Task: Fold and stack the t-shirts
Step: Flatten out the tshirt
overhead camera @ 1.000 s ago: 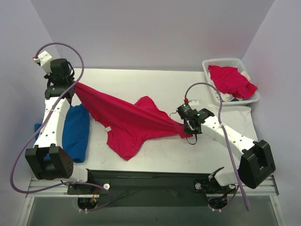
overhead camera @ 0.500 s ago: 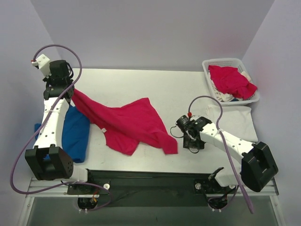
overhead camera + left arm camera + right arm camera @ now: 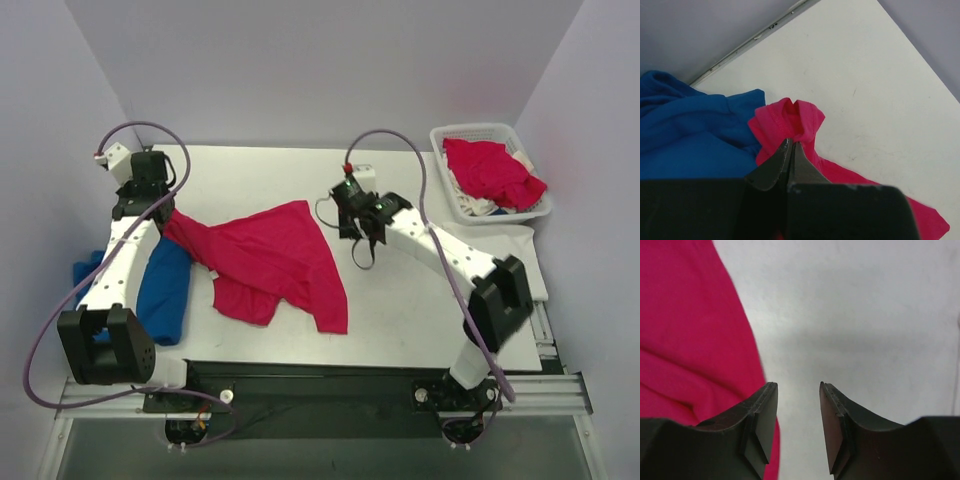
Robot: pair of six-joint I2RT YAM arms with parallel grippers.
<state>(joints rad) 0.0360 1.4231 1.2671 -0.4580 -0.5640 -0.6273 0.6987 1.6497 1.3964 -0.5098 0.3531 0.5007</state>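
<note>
Left gripper clamped tight on bunched edge of pinkish-red t-shirt, touching blue cloth (crumpled); shirt sprawls right of it. Right gripper half-open, empty, farther right

No writing, brand, number or sign can be read in any view; a small white tag on the edge of the pinkish-red t-shirt, toward the left side of the desk, is too small to make out
</note>
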